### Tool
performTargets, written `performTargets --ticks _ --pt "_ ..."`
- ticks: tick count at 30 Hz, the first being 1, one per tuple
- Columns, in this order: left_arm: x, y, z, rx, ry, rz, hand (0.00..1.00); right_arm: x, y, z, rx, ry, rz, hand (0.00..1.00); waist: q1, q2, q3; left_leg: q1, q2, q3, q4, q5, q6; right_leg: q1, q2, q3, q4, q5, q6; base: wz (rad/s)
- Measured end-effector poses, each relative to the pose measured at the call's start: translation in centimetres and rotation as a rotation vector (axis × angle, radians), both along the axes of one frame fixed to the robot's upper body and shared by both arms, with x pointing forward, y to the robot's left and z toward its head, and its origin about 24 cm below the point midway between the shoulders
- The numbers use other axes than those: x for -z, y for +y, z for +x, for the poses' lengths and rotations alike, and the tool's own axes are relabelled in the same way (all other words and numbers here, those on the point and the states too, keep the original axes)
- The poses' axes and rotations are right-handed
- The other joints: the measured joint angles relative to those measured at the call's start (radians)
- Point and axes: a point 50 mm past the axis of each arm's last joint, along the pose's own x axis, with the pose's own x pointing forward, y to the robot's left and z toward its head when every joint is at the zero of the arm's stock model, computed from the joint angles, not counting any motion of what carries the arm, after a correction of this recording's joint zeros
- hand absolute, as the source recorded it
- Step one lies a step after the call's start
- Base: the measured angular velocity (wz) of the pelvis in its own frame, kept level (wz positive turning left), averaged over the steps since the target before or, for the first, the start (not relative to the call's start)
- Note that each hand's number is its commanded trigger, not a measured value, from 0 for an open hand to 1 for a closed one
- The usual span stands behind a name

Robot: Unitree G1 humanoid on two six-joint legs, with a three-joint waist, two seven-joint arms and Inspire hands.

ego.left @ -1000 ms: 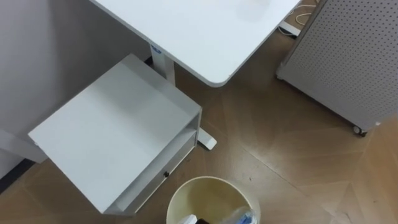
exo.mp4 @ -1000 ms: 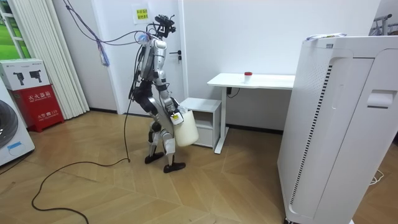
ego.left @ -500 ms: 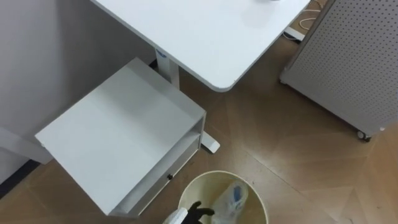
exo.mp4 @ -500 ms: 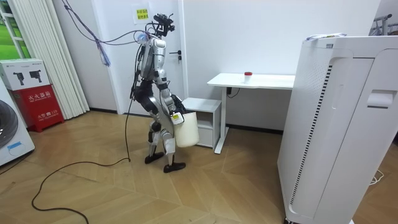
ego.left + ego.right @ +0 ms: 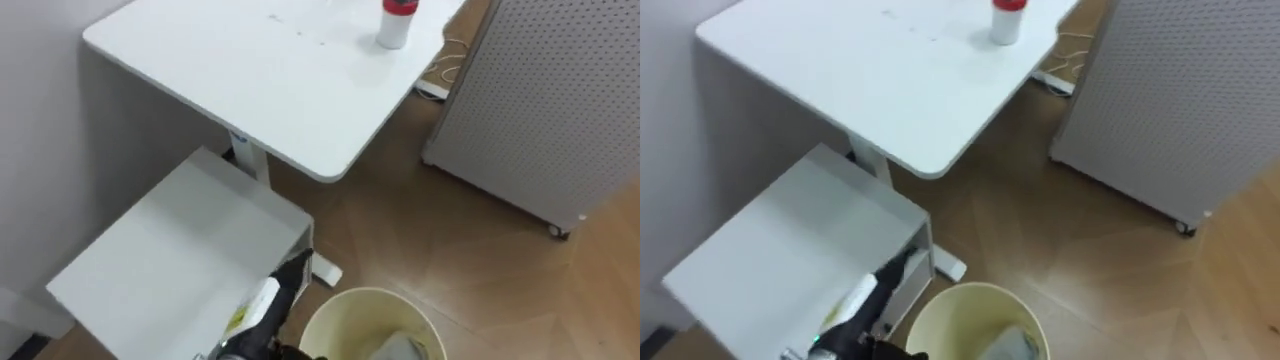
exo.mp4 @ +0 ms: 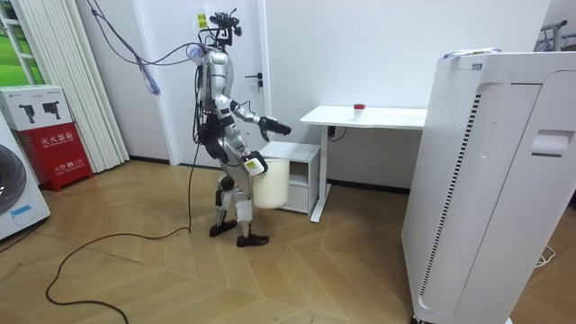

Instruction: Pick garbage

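Observation:
A cream waste bin shows at the bottom of the eye views, with a clear plastic bottle lying inside it. My left hand reaches up from the lower left beside the bin's rim, over the edge of the white cabinet, its dark fingers straight and holding nothing. In the room view the left hand is stretched forward towards the desk. My right hand carries the bin off the floor at its rim, at thigh height.
A white desk stands ahead, with a small white container with a red lid by its right edge. A low white cabinet sits under the desk's near corner. A tall white perforated unit on castors stands to the right.
My left hand let the plastic bottle go into the bin, opened, and rose out of it, stretching forward. The view has lifted, bringing more of the desk in.

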Motion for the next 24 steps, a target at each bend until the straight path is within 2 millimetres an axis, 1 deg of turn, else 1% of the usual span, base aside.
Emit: performTargets --ticks 1,2,3,4,5,6,7,8,9,11,12,13,14,15,17,18,20,21,22,23,24 --pt "-0.3 0.2 0.0 -0.015 -0.023 -0.011 0.0 0.1 -0.2 -0.4 0.008 0.008 -0.001 1.0 0.006 0.001 -0.0029 0.025 0.008 0.029 -0.011 -0.001 -0.004 0.008 -0.014 -0.041 0.044 -0.033 -0.016 -0.22" --pt "-0.9 0.1 0.0 -0.036 -0.058 -0.034 0.0 0.5 -0.7 -1.5 0.024 0.034 -0.012 1.0 0.01 0.002 -0.0059 0.091 0.015 0.098 -0.045 0.005 -0.022 0.045 -0.045 -0.106 0.152 -0.128 -0.014 -0.05" --pt "-1.5 0.2 -0.1 -0.052 -0.099 -0.058 0.0 0.7 -1.1 -2.2 0.042 0.053 -0.021 1.0 0.016 -0.003 -0.0124 0.143 0.009 0.135 -0.073 0.013 -0.036 0.081 -0.06 -0.125 0.199 -0.185 -0.007 -0.1" --pt "-2.0 0.5 -0.1 -0.073 -0.138 -0.076 0.0 0.7 -1.2 -2.3 0.052 0.056 -0.029 1.0 0.022 -0.014 -0.0169 0.166 -0.003 0.127 -0.064 0.014 -0.044 0.095 -0.059 -0.121 0.189 -0.205 -0.02 -0.22" --pt "-2.2 0.7 -0.1 -0.086 -0.152 -0.081 0.0 0.6 -1.3 -2.1 0.055 0.05 -0.035 1.0 0.029 -0.014 -0.0183 0.168 -0.004 0.103 -0.057 0.014 -0.044 0.105 -0.052 -0.113 0.176 -0.209 -0.024 -0.54" --pt "-2.8 1.3 0.0 -0.112 -0.178 -0.087 0.0 0.3 -1.3 -1.6 0.052 0.03 -0.046 1.0 0.042 -0.012 -0.0188 0.164 -0.005 0.011 -0.037 0.015 -0.044 0.127 -0.03 -0.091 0.14 -0.208 -0.028 -0.68" --pt "-3.4 2.0 -0.1 -0.146 -0.205 -0.095 0.0 0.2 -1.2 -1.1 0.025 0.013 -0.054 1.0 0.036 -0.009 -0.0201 0.157 -0.006 -0.088 -0.02 0.016 -0.045 0.151 -0.009 -0.075 0.113 -0.196 -0.035 -0.63" --pt "-3.6 2.3 -0.1 -0.159 -0.219 -0.099 0.0 0.1 -1.1 -1.1 0.017 0.007 -0.053 1.0 0.032 -0.009 -0.0204 0.153 -0.005 -0.127 -0.008 0.016 -0.046 0.164 -0.002 -0.072 0.101 -0.193 -0.035 -0.34" --pt "-4.1 2.4 -0.2 -0.174 -0.245 -0.108 0.0 0.1 -1.2 -1.5 0.026 0.002 -0.045 1.0 0.02 -0.01 -0.0231 0.163 -0.004 -0.17 0.002 0.018 -0.048 0.194 0.009 -0.072 0.079 -0.189 -0.034 -0.08" --pt "-4.7 2.4 -0.5 -0.183 -0.282 -0.12 0.0 0.2 -1.5 -2.0 0.043 0.002 -0.037 1.0 0.004 -0.011 -0.0287 0.208 -0.003 -0.173 -0.036 0.021 -0.054 0.227 0.02 -0.076 0.059 -0.187 -0.03 0.0" --pt "-5.0 2.4 -0.5 -0.185 -0.306 -0.129 0.0 0.3 -1.6 -2.3 0.046 0.008 -0.039 1.0 -0.004 -0.013 -0.0301 0.233 -0.003 -0.167 -0.062 0.022 -0.055 0.238 0.025 -0.077 0.056 -0.186 -0.029 0.0" --pt "-5.1 2.4 -0.5 -0.187 -0.32 -0.136 0.0 0.4 -1.7 -2.6 0.041 0.016 -0.044 1.0 -0.015 -0.015 -0.0308 0.25 -0.001 -0.159 -0.068 0.022 -0.056 0.25 0.033 -0.085 0.051 -0.186 -0.029 0.0" --pt "-5.1 2.4 -0.6 -0.189 -0.319 -0.136 0.0 0.4 -1.7 -2.8 0.037 0.02 -0.049 1.0 -0.018 -0.014 -0.0305 0.255 0.002 -0.154 -0.064 0.022 -0.056 0.259 0.037 -0.085 0.045 -0.186 -0.029 -0.04" --pt "-4.9 2.5 -0.8 -0.193 -0.31 -0.134 0.0 0.5 -1.8 -3.3 0.035 0.028 -0.055 1.0 -0.019 -0.014 -0.0304 0.266 0.009 -0.141 -0.049 0.022 -0.056 0.279 0.041 -0.082 0.034 -0.184 -0.029 -0.09" --pt "-4.5 2.6 -1.2 -0.203 -0.297 -0.133 0.0 0.6 -1.8 -3.8 0.022 0.039 -0.057 1.0 -0.018 -0.014 -0.0302 0.284 0.017 -0.142 -0.029 0.022 -0.056 0.299 0.055 -0.07 0.023 -0.181 -0.032 -0.28" --pt "-4.5 2.7 -1.3 -0.21 -0.294 -0.134 0.0 0.6 -1.8 -4.1 0.009 0.039 -0.06 1.0 -0.016 -0.014 -0.0302 0.294 0.014 -0.144 -0.028 0.022 -0.056 0.304 0.058 -0.072 0.023 -0.181 -0.036 -0.4" --pt "-4.5 2.8 -1.3 -0.215 -0.297 -0.142 0.0 0.6 -1.6 -4.1 -0.007 0.031 -0.058 1.0 -0.016 -0.013 -0.0299 0.293 0.014 -0.144 -0.02 0.025 -0.061 0.3 0.063 -0.062 0.024 -0.181 -0.044 -0.37" --pt "-4.5 2.8 -1.3 -0.22 -0.295 -0.153 0.0 0.6 -1.6 -4.1 -0.03 0.033 -0.068 1.0 -0.006 -0.014 -0.0297 0.29 0.01 -0.156 0.004 0.029 -0.067 0.295 0.074 -0.035 0.022 -0.18 -0.047 -0.5" --pt "-4.5 2.8 -1.3 -0.221 -0.295 -0.153 0.0 0.5 -1.6 -4.1 -0.043 0.033 -0.074 1.0 0.005 -0.012 -0.0294 0.288 0.007 -0.185 0.021 0.029 -0.068 0.296 0.074 -0.011 0.023 -0.181 -0.05 -0.84" --pt "-4.5 2.9 -1.3 -0.223 -0.295 -0.153 0.0 0.6 -1.5 -4.1 -0.067 0.036 -0.082 1.0 0.022 -0.012 -0.0287 0.266 -0.008 -0.274 0.071 0.033 -0.066 0.3 0.089 0.041 0.025 -0.181 -0.054 -0.94" --pt "-4.6 2.8 -1.3 -0.223 -0.301 -0.162 0.0 0.6 -1.5 -4.1 -0.08 0.04 -0.083 1.0 0.046 -0.019 -0.0249 0.251 -0.037 -0.374 0.069 0.024 -0.064 0.304 0.099 0.087 0.025 -0.181 -0.055 -1.06"
